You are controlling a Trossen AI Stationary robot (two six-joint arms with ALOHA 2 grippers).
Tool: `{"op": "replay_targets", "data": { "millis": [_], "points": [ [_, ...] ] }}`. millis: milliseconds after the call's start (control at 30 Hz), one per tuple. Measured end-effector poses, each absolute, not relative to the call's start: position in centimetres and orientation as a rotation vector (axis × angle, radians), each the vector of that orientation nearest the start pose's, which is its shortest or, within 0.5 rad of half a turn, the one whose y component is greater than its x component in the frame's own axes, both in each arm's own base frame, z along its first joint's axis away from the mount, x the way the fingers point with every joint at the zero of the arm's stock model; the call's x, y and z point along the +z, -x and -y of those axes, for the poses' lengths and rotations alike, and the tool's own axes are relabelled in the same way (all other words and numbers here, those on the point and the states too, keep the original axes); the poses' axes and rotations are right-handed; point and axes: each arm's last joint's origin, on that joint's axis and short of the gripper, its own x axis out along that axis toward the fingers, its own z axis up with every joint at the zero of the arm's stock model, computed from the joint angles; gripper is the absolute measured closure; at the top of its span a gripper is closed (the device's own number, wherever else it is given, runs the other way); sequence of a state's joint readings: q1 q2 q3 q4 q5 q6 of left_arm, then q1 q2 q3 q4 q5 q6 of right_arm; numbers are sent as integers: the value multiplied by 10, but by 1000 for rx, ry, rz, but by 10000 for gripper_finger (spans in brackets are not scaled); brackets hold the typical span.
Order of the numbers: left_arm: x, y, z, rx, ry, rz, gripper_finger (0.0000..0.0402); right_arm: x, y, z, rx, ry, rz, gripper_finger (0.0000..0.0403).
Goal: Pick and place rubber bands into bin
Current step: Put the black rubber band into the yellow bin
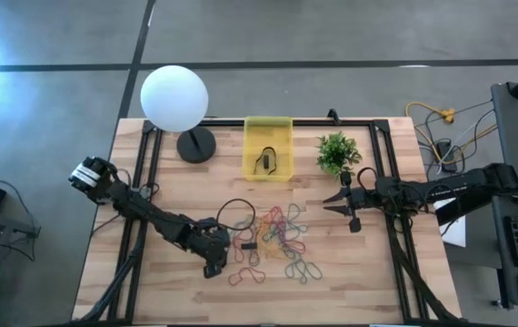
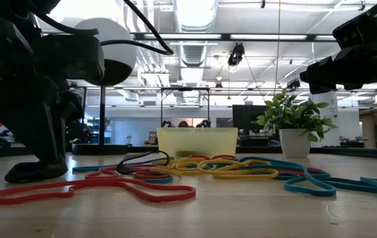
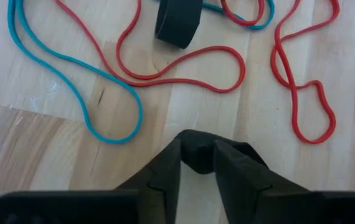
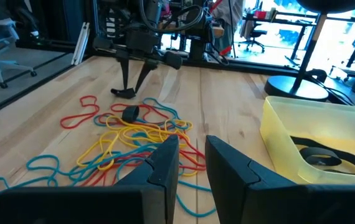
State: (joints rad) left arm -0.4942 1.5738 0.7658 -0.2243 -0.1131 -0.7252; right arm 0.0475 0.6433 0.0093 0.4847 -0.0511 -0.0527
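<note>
The rubber bands (image 1: pixel 273 241) are red, yellow, teal and black on a pale wooden table (image 1: pixel 377 282); at 12 o'clock, a translucent yellow bin (image 1: pixel 267 129) holds black bands.

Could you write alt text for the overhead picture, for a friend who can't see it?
Seen from above, the left gripper is low beside a tangle of coloured rubber bands on a wooden table. The right gripper waits near a small green plant; the yellow bin behind holds a dark band.
</note>
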Motion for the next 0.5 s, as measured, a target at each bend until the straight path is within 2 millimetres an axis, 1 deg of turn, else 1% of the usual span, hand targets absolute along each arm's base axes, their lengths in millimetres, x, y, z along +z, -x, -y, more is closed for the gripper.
{"op": "replay_targets", "data": {
  "millis": [133, 167, 400, 500],
  "points": [
    [149, -250, 131, 15, 321, -1054, 386, 151, -137, -8, 102, 52, -147, 335],
    [149, -250, 131, 12, 317, -1054, 393, 151, -137, -8, 102, 52, -146, 335],
    [150, -251, 131, -1, 286, -1045, 400, 151, -137, -8, 102, 52, -147, 335],
    [159, -257, 132, -12, 230, -996, 401, 151, -137, -8, 102, 52, -146, 335]
  ]
}}
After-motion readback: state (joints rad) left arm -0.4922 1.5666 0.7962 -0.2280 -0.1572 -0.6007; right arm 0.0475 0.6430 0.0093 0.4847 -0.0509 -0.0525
